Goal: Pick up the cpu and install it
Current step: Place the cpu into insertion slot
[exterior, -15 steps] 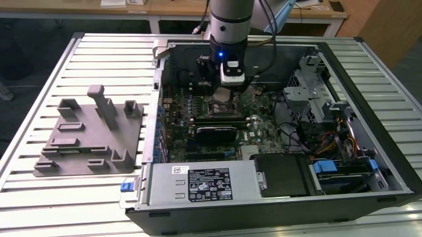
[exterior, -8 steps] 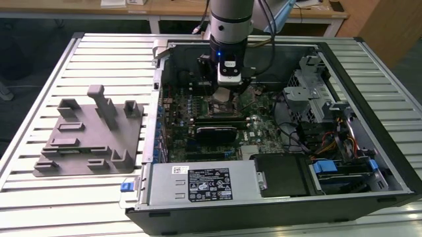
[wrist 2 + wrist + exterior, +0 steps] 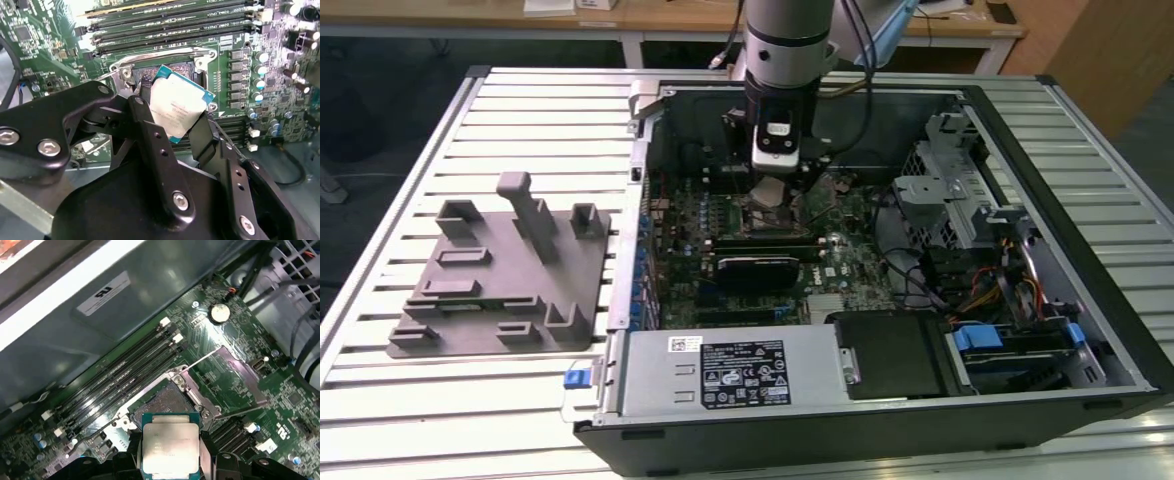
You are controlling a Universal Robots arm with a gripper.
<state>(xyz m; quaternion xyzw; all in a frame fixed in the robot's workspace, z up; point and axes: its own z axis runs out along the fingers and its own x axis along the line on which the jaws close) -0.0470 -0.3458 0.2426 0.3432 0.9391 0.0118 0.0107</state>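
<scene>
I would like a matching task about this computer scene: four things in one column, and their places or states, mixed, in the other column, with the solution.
Things:
1. cpu
2. socket
3. grey fixture block
4. memory slots

Places or states:
A. on the slatted table, outside the computer case
B. gripped by the hand, over the motherboard
C. long, dark, in parallel rows
D. open, no chip inside

Pairs: 1-B, 2-D, 3-A, 4-C.

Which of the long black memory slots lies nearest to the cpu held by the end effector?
The slot bordering the socket; the other slots lie beyond it, farther from the cpu.
</scene>
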